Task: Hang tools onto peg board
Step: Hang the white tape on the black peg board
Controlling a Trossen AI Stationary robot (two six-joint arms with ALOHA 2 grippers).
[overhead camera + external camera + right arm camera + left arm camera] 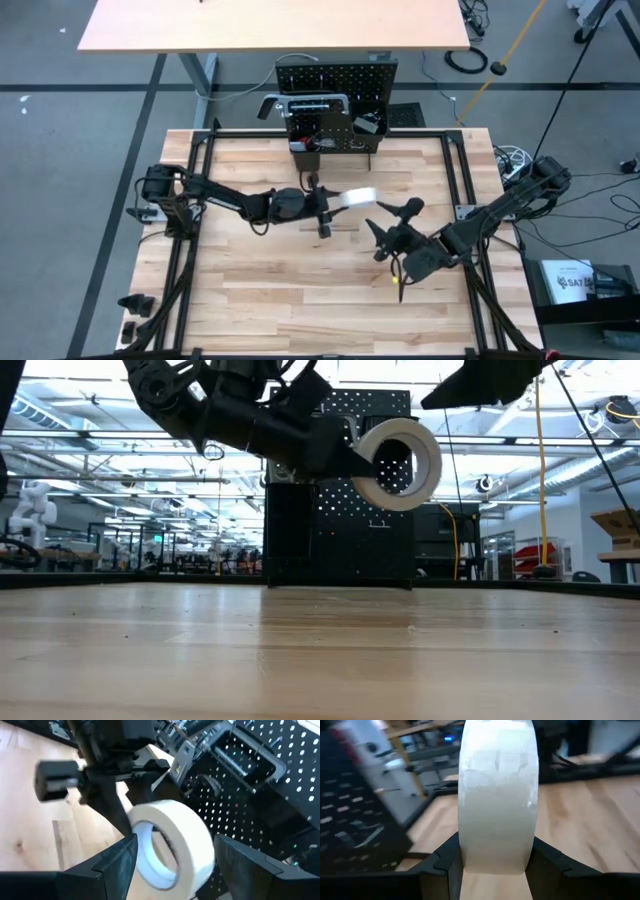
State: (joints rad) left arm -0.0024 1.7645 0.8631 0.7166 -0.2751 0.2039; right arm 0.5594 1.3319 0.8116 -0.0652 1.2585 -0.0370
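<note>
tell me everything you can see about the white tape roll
The tape roll is a wide white ring with an open core, its matte paper-like outer face slightly wrinkled. It is held up in the air above the wooden table, standing on edge, in front of the black peg board. The left gripper clamps its band from both sides. The right gripper stands open beside it, not gripping.

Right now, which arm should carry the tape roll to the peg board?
Right. The left gripper is shut on the tape roll, held up in front of the peg board. The right gripper stands open beside the roll, about to take it over.
</note>
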